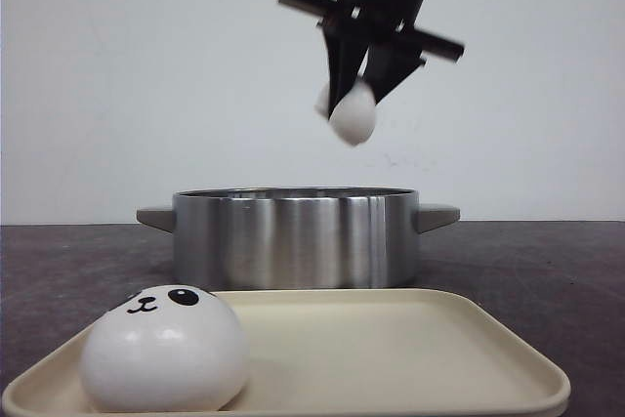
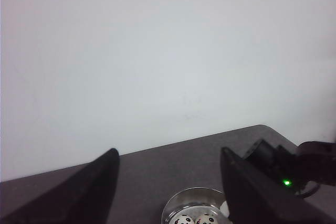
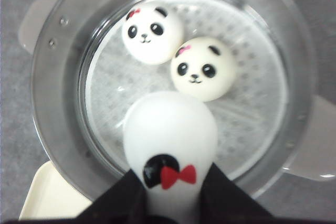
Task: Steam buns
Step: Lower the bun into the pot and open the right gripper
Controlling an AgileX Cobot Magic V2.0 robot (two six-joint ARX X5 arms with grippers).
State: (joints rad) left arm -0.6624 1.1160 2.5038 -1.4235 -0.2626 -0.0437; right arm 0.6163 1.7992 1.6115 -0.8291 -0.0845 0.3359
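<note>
A dark table [image 1: 547, 271] carries a wide, shallow steel pot [image 1: 296, 238] with a grey handle at each side; everything below is placed relative to this pot. In front of the pot, nearest the camera, lies a cream rectangular tray [image 1: 410, 354] with rounded corners. High above the pot hangs the black right gripper [image 1: 354, 109], its fingers pinching a white panda bun [image 1: 354, 116] that is squeezed narrow between them; the right wrist view shows this held bun [image 3: 170, 129] directly over the pot's opening, with a black patch and a small red bow on its surface. Inside the pot, on a perforated white liner [image 3: 247, 114], sit two more buns close together, faces up: one with a red bow by its ear [image 3: 152, 32] and one with a pink bow [image 3: 203, 68]. A fourth bun [image 1: 164, 351] rests on the tray's left part, in front of the pot, face turned upward. The left gripper [image 2: 168, 192] is seen only from its own wrist camera, raised well away from the pot, its two dark fingers spread apart with nothing between them
</note>
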